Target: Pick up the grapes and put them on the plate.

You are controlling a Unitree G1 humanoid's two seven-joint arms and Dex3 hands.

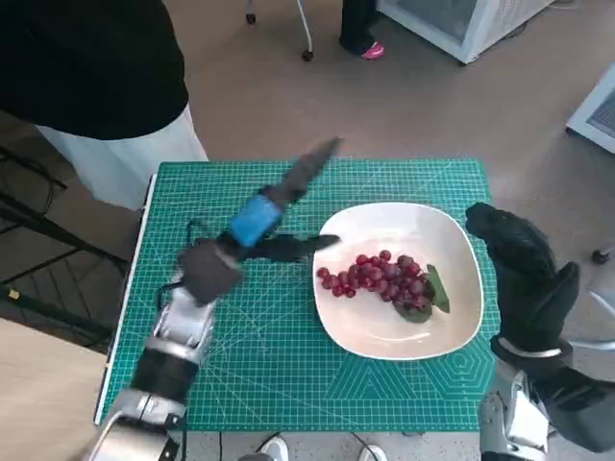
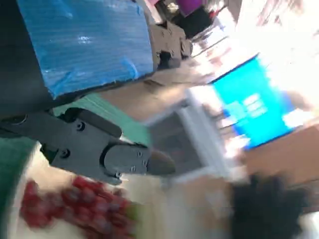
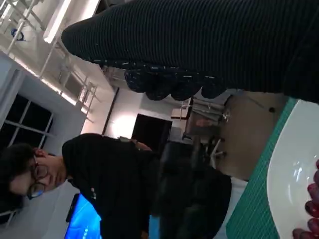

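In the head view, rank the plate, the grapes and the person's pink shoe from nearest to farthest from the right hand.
Measured from the right hand, at the table's right edge:
1. Plate: its right rim lies just beside the hand.
2. Grapes: on the plate, toward its middle, left of the hand.
3. Pink shoe: on the floor beyond the table's far edge.

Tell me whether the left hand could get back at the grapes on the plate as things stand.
Probably yes: the left hand holds nothing beside the plate, and the grapes lie uncovered, with the right hand beside the right rim.
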